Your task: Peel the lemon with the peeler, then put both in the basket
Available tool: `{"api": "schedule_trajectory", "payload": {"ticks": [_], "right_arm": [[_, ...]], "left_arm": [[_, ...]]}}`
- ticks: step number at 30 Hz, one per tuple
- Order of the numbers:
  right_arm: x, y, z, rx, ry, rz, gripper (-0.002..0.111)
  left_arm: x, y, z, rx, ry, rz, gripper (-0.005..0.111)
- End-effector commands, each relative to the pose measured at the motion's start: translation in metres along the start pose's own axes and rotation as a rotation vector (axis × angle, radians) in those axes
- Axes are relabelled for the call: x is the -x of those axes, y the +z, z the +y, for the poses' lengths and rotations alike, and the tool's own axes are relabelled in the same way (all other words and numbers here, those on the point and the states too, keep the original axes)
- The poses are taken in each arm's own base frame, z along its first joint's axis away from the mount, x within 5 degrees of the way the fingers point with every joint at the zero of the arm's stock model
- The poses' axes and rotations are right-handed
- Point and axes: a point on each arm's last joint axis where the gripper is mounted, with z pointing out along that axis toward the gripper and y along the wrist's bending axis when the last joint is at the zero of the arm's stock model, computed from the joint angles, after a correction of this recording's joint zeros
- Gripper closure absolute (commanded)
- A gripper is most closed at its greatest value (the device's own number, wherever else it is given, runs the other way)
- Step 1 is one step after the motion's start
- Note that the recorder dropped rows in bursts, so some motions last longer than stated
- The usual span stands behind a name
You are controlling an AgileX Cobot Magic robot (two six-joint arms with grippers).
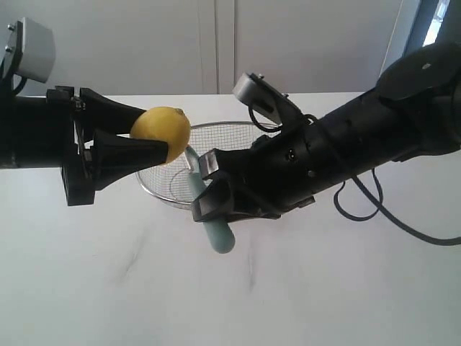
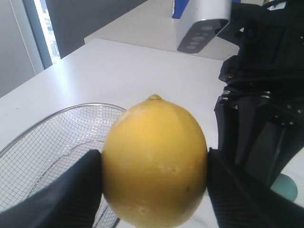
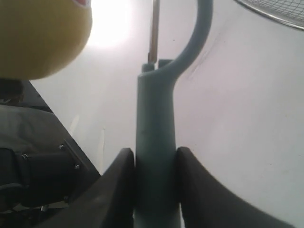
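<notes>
The lemon (image 1: 161, 133) is up in the air, clear of the white surface (image 1: 108, 274), pinched across its middle by the left gripper (image 1: 155, 135), whose two black fingers (image 1: 119, 114) press on opposite sides of it; in the left wrist view the lemon (image 2: 154, 164) fills the gap of the gripper (image 2: 154, 185), with its small nub at the end turned away from the arm. From where I stand it hangs over the near left edge of the basket (image 1: 223, 123). Just beside it, on the right, is the peeler (image 1: 216, 234), held tilted in the right gripper (image 1: 205, 186), its metal head up toward the lemon's lower side and the rounded end of its pale teal handle sticking out below the fingers, above the surface. I cannot tell whether the blade touches the skin. The right wrist view shows the gripper (image 3: 156, 190) closed tight on the handle of the peeler (image 3: 156, 142), a finger on each side, with the lemon (image 3: 40, 35) near the head and the rim of the basket (image 3: 275, 14) off in a corner. The basket (image 2: 57, 137) sits on the surface behind both arms, silver mesh with a thick rim, and the right arm reaches across in front of it
</notes>
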Motion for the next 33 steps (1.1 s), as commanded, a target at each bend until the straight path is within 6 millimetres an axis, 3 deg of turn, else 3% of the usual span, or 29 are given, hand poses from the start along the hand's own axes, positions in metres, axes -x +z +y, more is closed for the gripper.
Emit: {"api": "schedule_trajectory", "payload": {"ticks": [1, 33], "right_arm": [[0.002, 0.000, 0.002, 0.007, 0.021, -0.012, 0.108], [0.001, 0.000, 0.006, 0.049, 0.051, 0.004, 0.108]], "left_arm": [[0.003, -0.001, 0.001, 0.019, -0.015, -0.027, 0.107], [-0.008, 0.008, 0.008, 0.003, -0.070, -0.012, 0.107]]}}
